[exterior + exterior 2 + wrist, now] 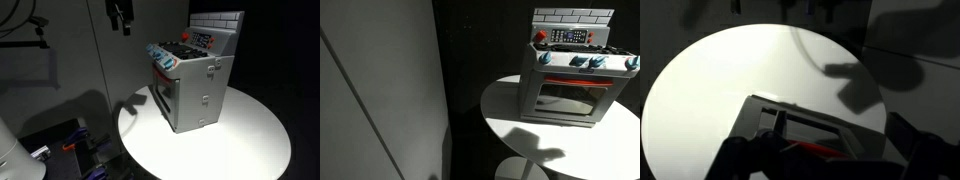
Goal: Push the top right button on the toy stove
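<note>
The toy stove (195, 85) is a grey box with a white brick-pattern back panel, and it stands on a round white table (250, 140). It shows in both exterior views (570, 80). On top are a red knob (541, 37) and a black control panel (570, 36). Blue knobs line the front above the door with its red handle. My gripper (121, 15) hangs high above the table's edge, well away from the stove, with nothing in it. In the wrist view the stove (805, 125) lies below, between my dark, widely spread fingers (825, 148).
A grey wall panel (380, 90) stands beside the table. Cluttered items lie on the robot's black stand, with a white object (12, 150) at the lower corner. The arm's shadow falls on the table (540, 155). The surroundings are dark.
</note>
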Robot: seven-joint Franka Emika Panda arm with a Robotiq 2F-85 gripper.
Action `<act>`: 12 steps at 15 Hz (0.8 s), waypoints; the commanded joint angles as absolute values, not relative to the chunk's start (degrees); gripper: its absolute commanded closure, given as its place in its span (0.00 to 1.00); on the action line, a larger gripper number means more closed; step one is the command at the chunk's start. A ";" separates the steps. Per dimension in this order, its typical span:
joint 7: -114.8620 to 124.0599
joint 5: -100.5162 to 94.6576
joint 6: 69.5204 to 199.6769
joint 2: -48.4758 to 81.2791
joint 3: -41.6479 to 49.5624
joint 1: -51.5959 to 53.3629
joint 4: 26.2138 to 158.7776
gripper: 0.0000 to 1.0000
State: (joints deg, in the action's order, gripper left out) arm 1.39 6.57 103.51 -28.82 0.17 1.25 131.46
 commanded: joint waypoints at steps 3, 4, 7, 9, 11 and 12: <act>1.29 6.66 103.42 -28.90 -0.01 1.01 131.35 0.00; 1.29 6.66 103.42 -28.90 -0.01 1.01 131.35 0.00; 1.57 6.41 103.61 -28.78 -0.12 0.88 131.10 0.00; 1.92 6.18 103.86 -28.39 -0.19 0.72 130.46 0.00; 2.29 6.03 104.37 -27.85 -0.20 0.54 129.90 0.00; 2.62 6.03 104.66 -27.47 -0.20 0.42 129.50 0.00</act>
State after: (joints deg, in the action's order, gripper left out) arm 1.40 6.51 104.26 -28.74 0.17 1.20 131.41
